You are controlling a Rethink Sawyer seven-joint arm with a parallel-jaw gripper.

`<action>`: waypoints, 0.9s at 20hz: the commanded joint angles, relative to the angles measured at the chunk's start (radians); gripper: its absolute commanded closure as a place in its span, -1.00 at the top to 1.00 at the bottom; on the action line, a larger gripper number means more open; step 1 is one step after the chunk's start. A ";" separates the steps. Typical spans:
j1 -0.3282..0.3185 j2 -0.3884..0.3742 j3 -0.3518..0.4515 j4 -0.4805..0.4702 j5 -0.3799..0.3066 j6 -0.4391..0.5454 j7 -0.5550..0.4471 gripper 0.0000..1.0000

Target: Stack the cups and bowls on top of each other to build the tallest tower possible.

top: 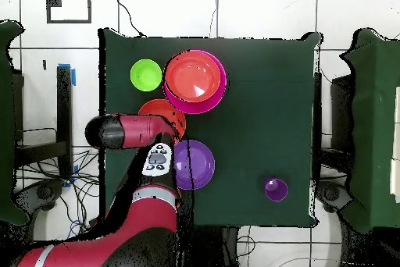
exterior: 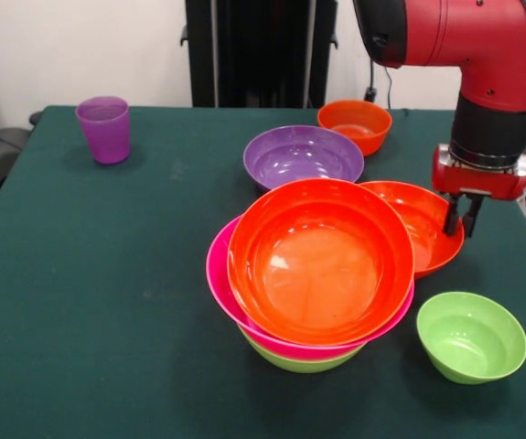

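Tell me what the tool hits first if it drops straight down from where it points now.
Most likely the far-side rim of the medium orange bowl beside the tower. The tool hangs right at that rim, though depth is unclear; it might just miss and reach the table.

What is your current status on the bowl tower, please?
Gripper open at the orange bowl's rim, holding nothing. Tower three bowls high. Purple cup far off. Nothing blocking.

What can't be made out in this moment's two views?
- Gripper: overhead, hidden under the arm; front, two tips show close together, grip unclear.
- Tower: its bowl count; only rims of the pink bowl and lime bowl show.
- Small orange bowl: overhead, hidden by the arm.
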 commanded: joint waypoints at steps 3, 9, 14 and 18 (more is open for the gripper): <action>-0.007 0.066 0.042 0.035 -0.065 -0.035 0.064 -1.00; 0.012 -0.042 -0.005 -0.029 -0.042 0.257 0.042 -1.00; 0.009 -0.096 -0.015 -0.075 -0.044 0.411 0.034 -1.00; 0.010 -0.148 -0.031 -0.099 -0.051 0.545 0.035 -1.00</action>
